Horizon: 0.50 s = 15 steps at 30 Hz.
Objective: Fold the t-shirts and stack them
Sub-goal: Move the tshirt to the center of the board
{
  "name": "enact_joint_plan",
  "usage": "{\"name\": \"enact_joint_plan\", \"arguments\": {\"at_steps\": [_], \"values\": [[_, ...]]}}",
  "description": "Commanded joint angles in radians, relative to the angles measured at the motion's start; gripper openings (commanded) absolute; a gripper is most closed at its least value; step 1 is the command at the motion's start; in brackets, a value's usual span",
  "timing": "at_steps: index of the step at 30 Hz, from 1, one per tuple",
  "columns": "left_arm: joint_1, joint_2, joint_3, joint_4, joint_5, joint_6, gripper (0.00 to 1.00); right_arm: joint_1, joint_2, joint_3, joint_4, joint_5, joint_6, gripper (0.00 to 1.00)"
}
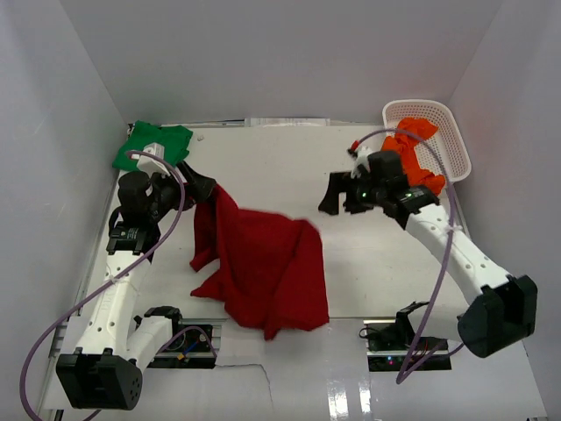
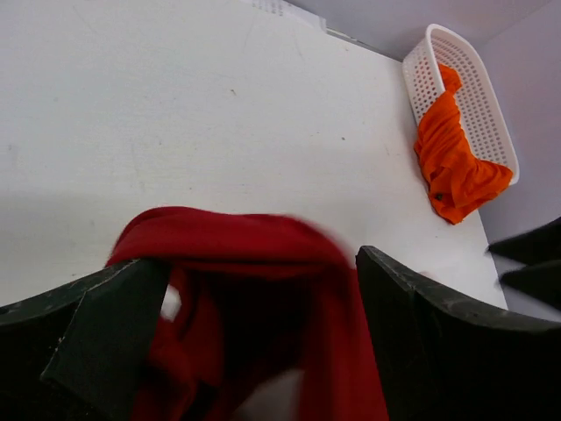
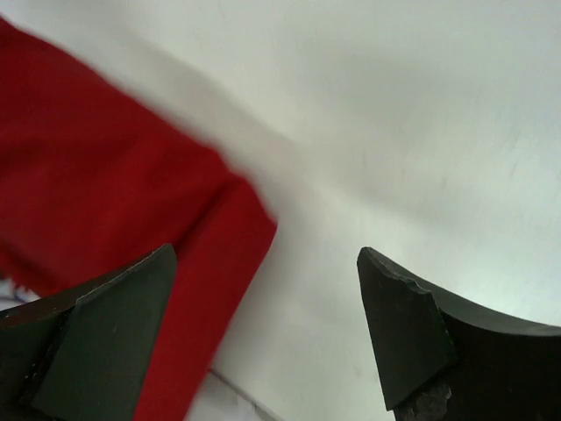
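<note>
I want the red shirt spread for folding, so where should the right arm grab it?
Probably take the dark red t-shirt by its free right-hand corner, coming from the right with the right gripper low; that corner lies flat and exposed, the left side looks bunched.

The dark red shirt (image 1: 263,263) lay loosely crumpled on the near middle of the table (image 1: 377,263), with one end raised at its far left. The green shirt (image 1: 131,145) lay fairly flat at the table's far-left corner. The orange shirt (image 1: 412,153) hung bunched over the rim of the basket (image 1: 449,132).
</note>
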Motion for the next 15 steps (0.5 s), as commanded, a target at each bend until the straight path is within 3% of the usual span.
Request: {"name": "enact_joint_plan", "arguments": {"at_steps": [1,5,13,15], "values": [[-0.002,-0.014,0.026,-0.051,-0.095,0.006,0.98,0.091,-0.031,-0.104,-0.113,0.110,0.038,0.90],[-0.002,0.009,0.096,-0.149,-0.173,0.007,0.98,0.194,-0.022,-0.116,-0.141,0.139,0.035,0.90],[-0.002,0.092,0.170,-0.283,-0.300,-0.011,0.98,0.586,0.067,-0.150,-0.098,0.228,0.081,1.00],[0.004,0.145,0.189,-0.310,-0.326,-0.045,0.98,0.686,0.107,-0.158,-0.084,0.271,0.089,0.94]]}}
